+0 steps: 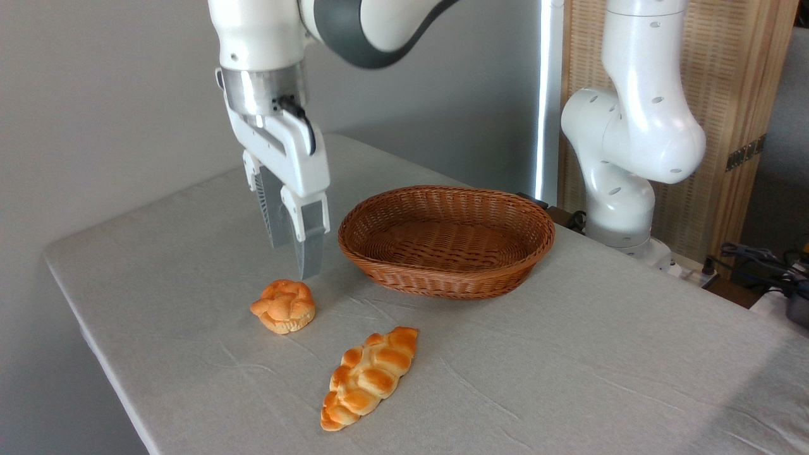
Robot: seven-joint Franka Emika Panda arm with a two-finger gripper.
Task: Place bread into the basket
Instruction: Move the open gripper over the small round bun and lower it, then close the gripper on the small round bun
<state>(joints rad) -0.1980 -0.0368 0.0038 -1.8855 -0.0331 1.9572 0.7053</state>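
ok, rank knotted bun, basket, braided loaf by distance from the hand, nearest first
From the hand, which hangs above the table:
1. Knotted bun, on the cloth just below the fingertips and slightly left.
2. Basket, to the right of the hand; its near rim sits close by, and it holds nothing.
3. Braided loaf, toward the front edge, below and right of the bun.

1 fixed camera looks down obliquely across the table (569, 354) from nearby.
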